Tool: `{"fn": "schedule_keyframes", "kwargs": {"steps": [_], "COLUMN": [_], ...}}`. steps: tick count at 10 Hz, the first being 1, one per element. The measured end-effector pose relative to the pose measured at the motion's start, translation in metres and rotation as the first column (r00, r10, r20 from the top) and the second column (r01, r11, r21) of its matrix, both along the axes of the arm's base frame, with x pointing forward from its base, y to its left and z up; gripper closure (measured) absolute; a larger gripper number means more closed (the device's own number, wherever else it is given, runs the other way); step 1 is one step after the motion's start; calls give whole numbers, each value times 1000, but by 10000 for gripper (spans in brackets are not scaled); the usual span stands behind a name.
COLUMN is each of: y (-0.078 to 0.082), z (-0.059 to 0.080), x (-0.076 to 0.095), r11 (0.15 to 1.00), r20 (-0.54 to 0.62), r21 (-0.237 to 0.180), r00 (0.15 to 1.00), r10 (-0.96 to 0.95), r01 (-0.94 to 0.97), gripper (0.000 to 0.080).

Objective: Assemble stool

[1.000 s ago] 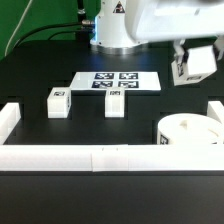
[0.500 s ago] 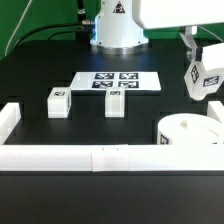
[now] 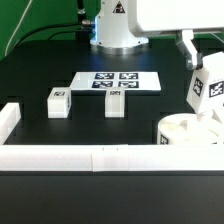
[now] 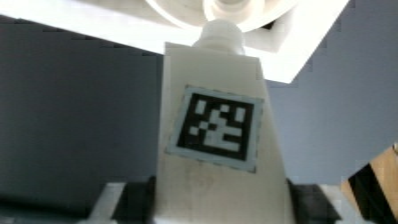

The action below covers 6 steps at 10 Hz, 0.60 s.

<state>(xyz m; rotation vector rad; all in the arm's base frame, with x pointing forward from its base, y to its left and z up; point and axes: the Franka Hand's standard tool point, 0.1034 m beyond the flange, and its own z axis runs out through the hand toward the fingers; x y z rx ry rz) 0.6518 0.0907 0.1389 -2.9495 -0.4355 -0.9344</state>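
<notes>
Stool leg block (image 4: 217,120) sits clamped in my gripper (image 4: 214,200), fingers (image 4: 125,200) closed on its wide end. Its long axis is near upright, a bit tilted, with the narrow end pointing down at the round seat (image 3: 186,130) on the exterior view's right; contact unclear. Two spare legs (image 3: 57,101) (image 3: 116,102) stand apart by the marker board (image 3: 118,81).

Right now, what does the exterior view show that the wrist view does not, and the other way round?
Only the exterior view shows two loose legs and the marker board. Only the wrist view shows, close up, the narrow tip of the held leg pointing toward the seat, with the tool closed on the leg's base. Both show the held leg with its tag, and the round seat.
</notes>
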Motion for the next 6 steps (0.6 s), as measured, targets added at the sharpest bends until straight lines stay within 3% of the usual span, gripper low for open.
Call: {"fn": "schedule_keyframes", "kwargs": {"steps": [2, 5, 6], "y": [3, 29, 31], "z": [-5, -2, -4], "x": [-2, -6, -8], "r11": [1000, 984, 978], "r20": [7, 24, 20], "r21": [-3, -114, -137], "r00": [1000, 990, 986], "r10": [9, 141, 164], "r01": [-9, -137, -160], "gripper": [476, 476, 476]}}
